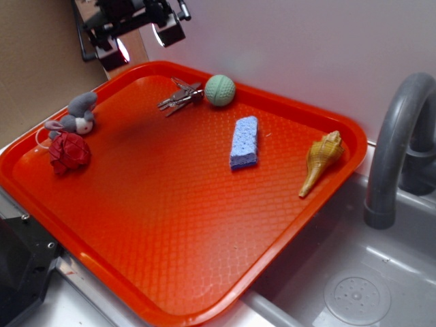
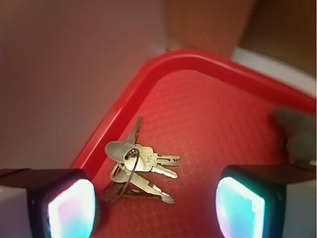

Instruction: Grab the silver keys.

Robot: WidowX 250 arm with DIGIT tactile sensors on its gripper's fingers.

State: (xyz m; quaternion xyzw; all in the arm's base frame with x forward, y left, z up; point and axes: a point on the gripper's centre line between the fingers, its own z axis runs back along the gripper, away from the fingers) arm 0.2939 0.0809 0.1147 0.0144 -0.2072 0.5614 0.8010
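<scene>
Silver keys [image 1: 181,96] lie splayed on red tray [image 1: 170,225], toward its 12 o'clock rim, touching green ball [image 1: 220,90] at their 3 o'clock. Gripper [image 2: 156,206] spread wide, empty, above keys.

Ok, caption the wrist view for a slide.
Open claw poised above the silver keys near the corner of the red tray.

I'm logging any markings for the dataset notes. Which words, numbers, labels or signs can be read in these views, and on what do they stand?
Silver keys: a short stamp on the head of one key in the wrist view, too small and blurred to read.
Orange tray, green ball, blue sponge, shell, red toy, grey plush, tap: no text visible.
</scene>
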